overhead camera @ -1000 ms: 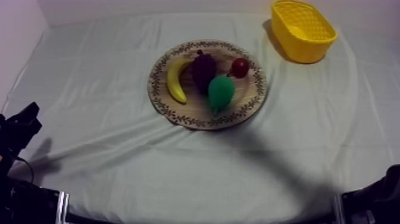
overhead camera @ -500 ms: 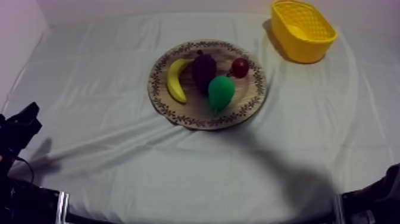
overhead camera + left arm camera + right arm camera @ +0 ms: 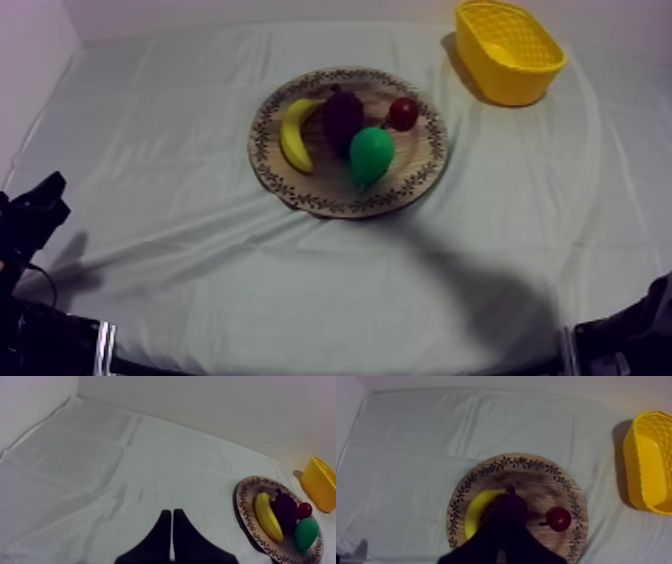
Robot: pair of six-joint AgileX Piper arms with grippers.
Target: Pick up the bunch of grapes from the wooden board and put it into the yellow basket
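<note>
The dark purple bunch of grapes (image 3: 343,117) lies in the middle of the round wooden board (image 3: 420,175), between the banana (image 3: 295,136) and the small red fruit (image 3: 403,113), with the green pear (image 3: 371,155) in front. The yellow basket (image 3: 510,50) stands at the far right. My left gripper (image 3: 171,521) is shut on nothing, low at the table's left, far from the board (image 3: 245,506). My right gripper (image 3: 505,520) hangs high over the board (image 3: 536,473), its fingers together as a wedge in front of the grapes (image 3: 510,501); the pear is hidden behind it.
The grey-white cloth has folds in front of the board. My right arm (image 3: 640,325) sits at the lower right edge and casts a broad shadow on the cloth there. A pale wall runs behind the table.
The right arm's dark shape at the lower right edge has shifted slightly, and its shadow on the cloth has drifted a little. Fruit, board, basket and left arm are as before.
</note>
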